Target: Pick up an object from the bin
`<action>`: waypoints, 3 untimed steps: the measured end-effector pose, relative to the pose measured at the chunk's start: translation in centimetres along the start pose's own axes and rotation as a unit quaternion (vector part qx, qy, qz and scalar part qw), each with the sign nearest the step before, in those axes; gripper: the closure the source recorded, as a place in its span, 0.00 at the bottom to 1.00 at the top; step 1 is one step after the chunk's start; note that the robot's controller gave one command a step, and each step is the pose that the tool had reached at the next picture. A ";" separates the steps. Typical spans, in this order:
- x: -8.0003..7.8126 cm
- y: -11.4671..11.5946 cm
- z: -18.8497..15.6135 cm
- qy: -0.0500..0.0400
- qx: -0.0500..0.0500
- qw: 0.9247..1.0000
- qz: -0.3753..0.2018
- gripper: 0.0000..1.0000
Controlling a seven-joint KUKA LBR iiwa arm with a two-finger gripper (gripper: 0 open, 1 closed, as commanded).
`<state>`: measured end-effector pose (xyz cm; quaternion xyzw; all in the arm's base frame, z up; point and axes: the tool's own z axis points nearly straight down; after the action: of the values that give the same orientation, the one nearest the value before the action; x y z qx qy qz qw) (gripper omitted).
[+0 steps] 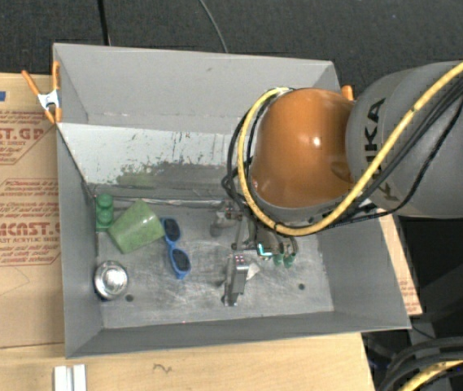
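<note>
Camera view. Grey metal bin (198,88), sloped walls, flat scuffed floor. Arm (426,153) enters over the bin's right edge, and its round orange cover (300,149) hangs above the right half of the floor. A yellow cable (246,141) loops round the cover's left side.

The jaws sit low under the cover. A dark upright part reaches down to the floor right of centre, close to the bin's near wall. Cannot tell whether the jaws are open or closed, since the cover and the wrist hardware hide how they stand. Nothing is seen held between them. A small white bit and some green bits show just right of that dark part; whether they belong to the wrist, cannot tell.

Under the jaws there is bare floor. The nearest thing is a pair of blue sunglasses (174,251), just to their left near the middle of the floor, lying slantwise.

The rest lies along the bin's left wall, well apart from the jaws:
- pale green plastic container (137,226) on its side, its right end touching or just beside the sunglasses
- darker green cap-like piece (103,211) at the container's left end, against the left wall
- shiny silver can (111,279) in the near left corner, its end facing up
</note>
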<state>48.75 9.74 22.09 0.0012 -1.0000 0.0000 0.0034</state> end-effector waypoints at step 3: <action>-6.1 3.3 14.6 -0.011 -0.002 1.000 0.017 1.00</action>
<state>54.72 13.07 7.41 -0.0162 -0.9998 -0.0019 -0.0074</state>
